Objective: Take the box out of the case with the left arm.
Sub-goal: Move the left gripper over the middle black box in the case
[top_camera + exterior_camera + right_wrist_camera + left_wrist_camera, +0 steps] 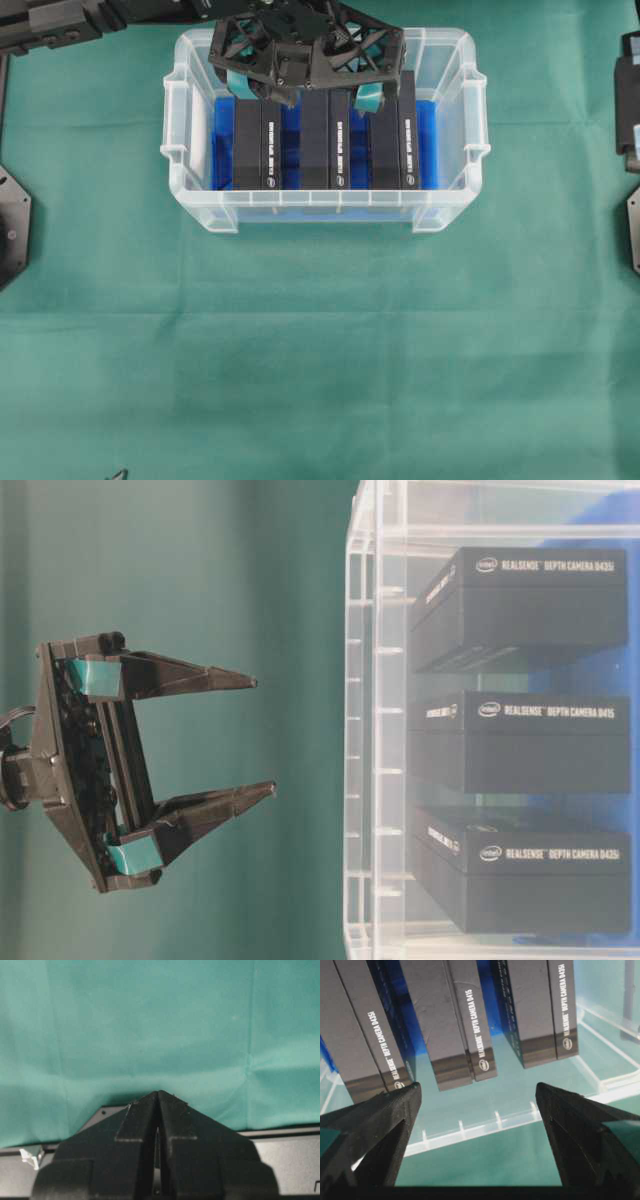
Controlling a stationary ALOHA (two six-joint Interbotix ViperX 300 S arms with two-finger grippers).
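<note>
From overhead you see the clear translucent plastic rectangular case (pixel 325 205) with ribbed rim standing on the green cloth-covered worktop (pixel 320 350). On its bright blue floor lining (pixel 427 140) stand three black rectangular cardboard boxes side by side: left box (pixel 260 150), middle box (pixel 327 150), right box (pixel 394 150). The left arm's black skeletal end effector (pixel 303 95) hangs over the case's far half, spread wide, grasping nothing.

At table level you see the same end effector (pixel 265 737) above the case's rim, its fingers apart and clear of the three boxes stacked in that view.

From the left wrist you look between two black fingers (pixel 385 1115) at three box ends bearing white lettering; nothing lies between them.

From the right wrist, the right end effector (pixel 158 1097) is clenched over bare cloth, empty.
</note>
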